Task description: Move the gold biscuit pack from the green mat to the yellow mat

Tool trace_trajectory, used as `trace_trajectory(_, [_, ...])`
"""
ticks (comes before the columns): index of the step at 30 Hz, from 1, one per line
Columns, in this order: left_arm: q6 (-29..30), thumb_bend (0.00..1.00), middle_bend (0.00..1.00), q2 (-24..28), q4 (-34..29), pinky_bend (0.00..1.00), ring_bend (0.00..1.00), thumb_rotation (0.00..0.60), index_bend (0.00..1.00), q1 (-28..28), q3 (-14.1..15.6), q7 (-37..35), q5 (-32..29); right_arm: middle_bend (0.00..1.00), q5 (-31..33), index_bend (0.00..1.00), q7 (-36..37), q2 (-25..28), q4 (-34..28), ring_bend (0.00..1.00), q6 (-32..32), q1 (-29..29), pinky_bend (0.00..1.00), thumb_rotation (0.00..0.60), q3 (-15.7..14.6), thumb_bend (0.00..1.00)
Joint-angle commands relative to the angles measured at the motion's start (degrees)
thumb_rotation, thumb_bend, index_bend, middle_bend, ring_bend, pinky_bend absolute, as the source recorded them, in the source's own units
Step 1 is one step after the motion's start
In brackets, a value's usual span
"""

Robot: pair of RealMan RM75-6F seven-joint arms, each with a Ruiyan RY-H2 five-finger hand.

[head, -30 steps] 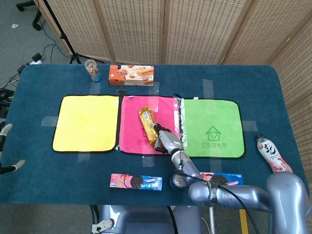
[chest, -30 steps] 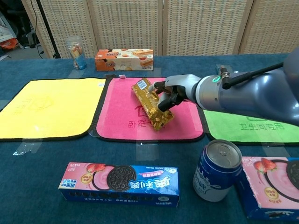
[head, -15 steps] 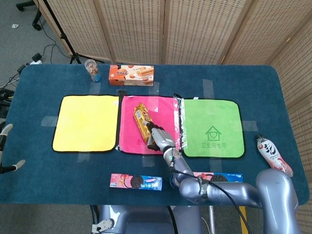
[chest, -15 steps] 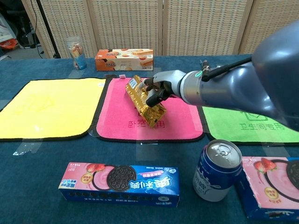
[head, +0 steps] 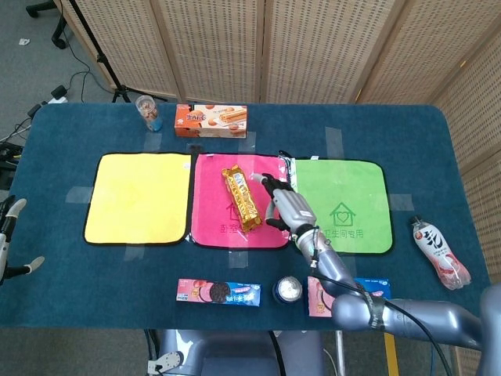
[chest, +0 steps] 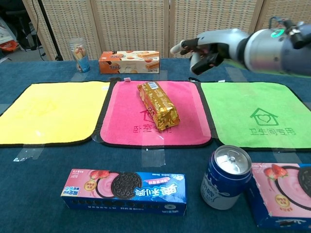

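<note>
Gold biscuit pack (chest: 158, 105) lies on the pink mat (chest: 126, 125) — right hand (chest: 206, 49) raised clear above, fingers apart, holding nothing.

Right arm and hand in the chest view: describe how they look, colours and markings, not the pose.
The right hand has pale silver-grey finger shells with black parts on the inner side. Behind it the right arm is a smooth, rounded grey-silver casing with a small green light and a thin dark cable near the wrist.

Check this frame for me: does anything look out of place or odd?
Yes. The gold biscuit pack lies on the pink mat, not the yellow mat it is meant for, and the right hand hovers empty above the table.
</note>
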Motion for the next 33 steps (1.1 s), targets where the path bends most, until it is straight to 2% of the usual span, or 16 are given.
trace_trajectory(1, [-1.13, 0.0, 0.0, 0.07, 0.58, 0.0, 0.0, 0.6, 0.0, -1.23, 0.04, -0.45, 1.28, 0.0, -21.96, 0.0, 0.95, 8.25, -2.01, 0.0, 9.81, -10.31, 0.04, 0.6, -7.78, 0.65])
trace_trajectory(2, [-1.71, 0.0, 0.0, 0.11, 0.94, 0.0, 0.0, 0.6, 0.0, -1.7, 0.05, -0.54, 1.6, 0.0, -26.24, 0.0, 1.33, 8.28, -0.39, 0.0, 12.04, -11.84, 0.04, 0.6, -9.28, 0.5])
trace_trajectory(4, [-3.57, 0.0, 0.0, 0.35, 1.42, 0.0, 0.0, 0.6, 0.0, -3.1, 0.14, -0.92, 2.46, 0.0, -34.97, 0.0, 2.63, 8.46, 4.55, 0.0, 17.18, -15.53, 0.04, 0.6, -12.85, 0.4])
trace_trajectory(7, [-6.02, 0.0, 0.0, 0.88, 1.72, 0.0, 0.0, 0.6, 0.0, -4.99, -0.04, -1.44, 3.04, 0.0, -42.85, 0.0, 6.58, 8.16, 11.39, 0.0, 22.86, -20.19, 0.04, 0.6, -16.38, 0.39])
trace_trajectory(9, [-7.42, 0.0, 0.0, 1.1, 1.74, 0.0, 0.0, 0.6, 0.0, -6.22, -0.22, -0.94, 3.28, 0.0, -45.77, 0.0, 8.35, 7.58, 15.8, 0.0, 26.52, -23.06, 0.04, 0.6, -17.85, 0.39])
trace_trajectory(12, [-8.9, 0.0, 0.0, 1.28, 1.32, 0.0, 0.0, 0.6, 0.0, -8.06, -0.6, -0.11, 4.1, 0.0, -48.3, 0.0, 10.67, 5.9, 22.06, 0.0, 31.82, -27.24, 0.02, 0.6, -19.04, 0.35])
trace_trajectory(19, [-12.9, 0.0, 0.0, 1.59, -1.34, 0.0, 0.0, 0.6, 0.0, -14.09, -1.49, -1.26, 9.5, 0.0, -48.54, 0.0, 17.02, 3.0, 29.3, 0.0, 38.8, -35.48, 0.0, 0.6, -20.21, 0.0])
trace_trajectory(24, [-19.62, 0.01, 0.0, 1.95, -4.3, 0.0, 0.0, 0.6, 0.0, -19.25, -2.25, -0.7, 9.34, 0.0, -49.3, 0.0, 21.64, 3.31, 29.73, 0.0, 40.4, -38.15, 0.0, 0.6, -19.61, 0.0])
trace_trajectory(26, [-24.96, 0.05, 0.0, 1.54, -5.83, 0.0, 0.0, 0.6, 0.0, -23.14, -3.08, -0.39, 8.16, 0.0, -50.04, 0.0, 23.7, 3.64, 29.81, 0.0, 41.1, -39.15, 0.0, 0.6, -19.08, 0.0])
trace_trajectory(29, [-33.26, 0.18, 0.0, -0.37, -6.39, 0.0, 0.0, 0.6, 0.0, -29.17, -4.89, -0.32, 4.58, 0.0, -50.8, 0.0, 24.68, 4.44, 29.9, 0.0, 41.17, -39.68, 0.0, 0.6, -18.26, 0.0])
trace_trajectory(32, [-38.66, 0.43, 0.0, -4.38, -5.11, 0.0, 0.0, 0.6, 0.0, -34.67, -7.11, 2.48, 0.25, 0.0, -50.39, 0.0, 26.27, 5.08, 29.68, 0.0, 39.94, -40.07, 0.0, 0.6, -17.33, 0.0])
trace_trajectory(33, [-39.63, 0.58, 0.0, -5.48, -4.58, 0.0, 0.0, 0.6, 0.0, -35.84, -7.51, 3.64, -1.22, 0.0, -50.35, 0.0, 26.59, 5.23, 29.64, 0.0, 39.62, -40.15, 0.0, 0.6, -17.07, 0.0])
